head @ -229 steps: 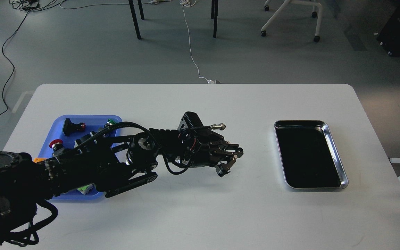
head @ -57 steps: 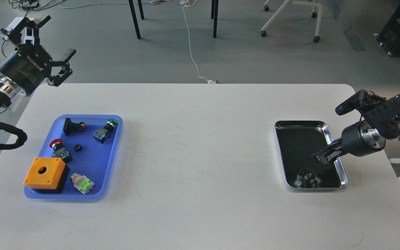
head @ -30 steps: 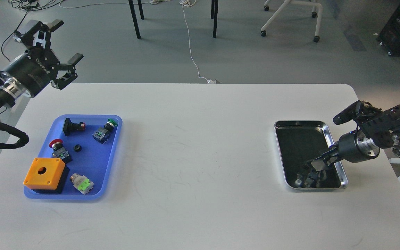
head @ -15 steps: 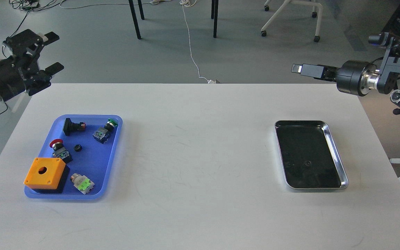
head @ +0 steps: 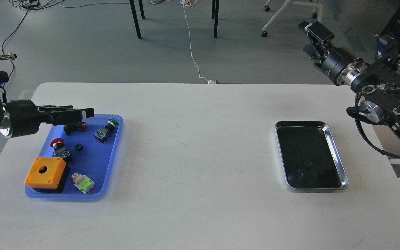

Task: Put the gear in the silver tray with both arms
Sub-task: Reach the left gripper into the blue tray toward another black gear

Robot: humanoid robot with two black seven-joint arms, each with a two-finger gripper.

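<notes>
From the head view, the silver tray (head: 339, 156) lies on the right part of the white table (head: 193, 146); a small dark gear (head: 308, 163) rests on its bottom; the left gripper (head: 82, 114) reaches flat over the far edge of the blue tray (head: 113, 163), and whether its jaws are apart I cannot tell; the right gripper (head: 313, 30) is raised beyond the table, well apart from the silver tray, its jaw state also not clear.

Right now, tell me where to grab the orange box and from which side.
Probably grip the orange box across its flat left and right walls, coming straight down from above. It sits upright in the near left corner of the blue tray. Its broad top offers nothing to pinch, and the red button crowds its far side.
</notes>
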